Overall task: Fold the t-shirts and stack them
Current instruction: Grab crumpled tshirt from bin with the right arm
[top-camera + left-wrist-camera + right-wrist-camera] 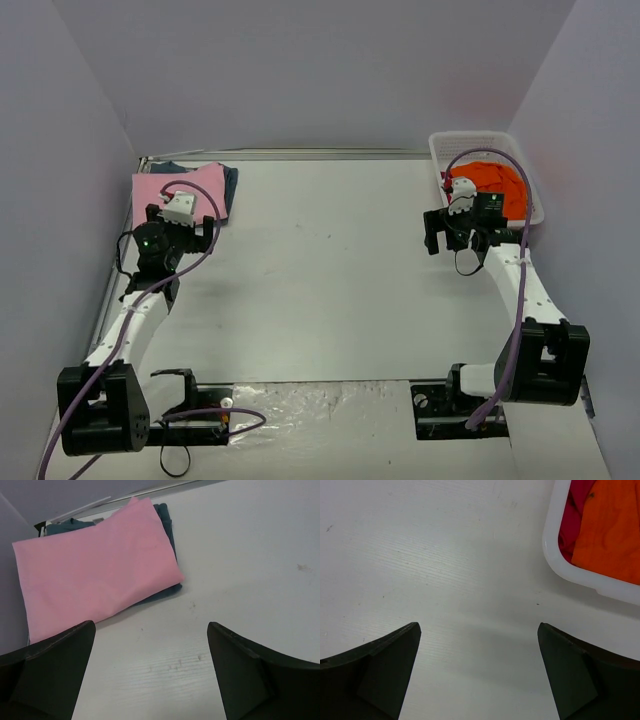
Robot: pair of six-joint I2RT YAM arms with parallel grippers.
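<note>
Now my left gripper and right gripper gape wide, empty.
Pink shirt lies folded atop blue-grey shirt, upper left; orange shirt and red shirt sit in the basket, upper right.

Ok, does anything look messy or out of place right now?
Only slightly: the pink shirt sits offset on the blue-grey shirt, whose edges poke out. The orange shirt and red shirt lie crumpled in the basket.
</note>
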